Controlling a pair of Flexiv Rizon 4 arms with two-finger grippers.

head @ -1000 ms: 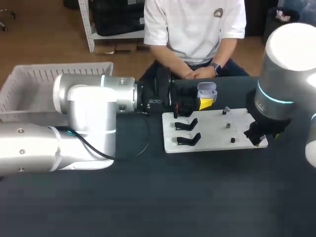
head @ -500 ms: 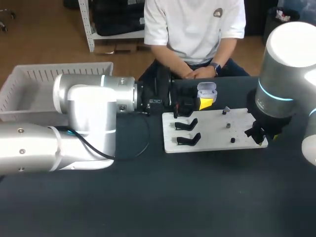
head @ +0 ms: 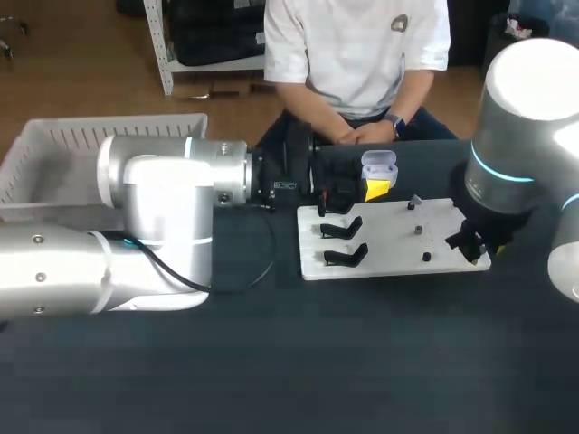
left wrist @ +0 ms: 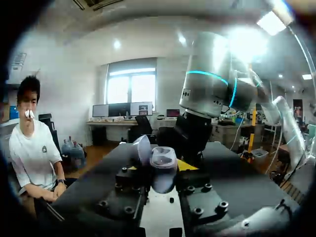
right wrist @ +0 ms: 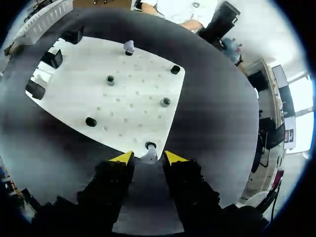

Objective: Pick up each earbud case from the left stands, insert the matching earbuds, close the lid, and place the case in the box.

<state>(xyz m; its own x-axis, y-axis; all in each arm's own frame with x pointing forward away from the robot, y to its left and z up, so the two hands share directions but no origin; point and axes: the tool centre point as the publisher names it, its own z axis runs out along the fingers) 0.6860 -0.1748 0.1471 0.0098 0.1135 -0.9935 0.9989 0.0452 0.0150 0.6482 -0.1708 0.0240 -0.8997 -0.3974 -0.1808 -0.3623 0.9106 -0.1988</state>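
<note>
A dark matte table (head: pixel 271 362) fills the scene. The bulky silver left arm (head: pixel 154 208) comes in from the left and lies across it towards the middle. The silver right arm (head: pixel 520 136), with a glowing teal ring, stands over the right side. A white slatted plastic box (head: pixel 54 145) sits at the far left. A flat white rectangular board (head: pixel 389 240) lies right of centre. It carries black angled stands (head: pixel 345 256) along its left edge and small black round cups (right wrist: pixel 91 121) over its right half.

The left gripper (left wrist: pixel 164 192) is clenched on a pale lavender earbud case (left wrist: pixel 163 170), one black finger block at each side. The case is held off the table by the board's far edge, with its lid tipped open.

The right gripper (right wrist: pixel 148 158) hangs over the board's near right corner with its yellow-tipped fingers spread. A small white earbud (right wrist: pixel 147 155) stands in the corner cup between them, and neither finger appears to touch it. Another pale earbud (right wrist: pixel 129 47) sits in a cup at the board's far edge.
</note>
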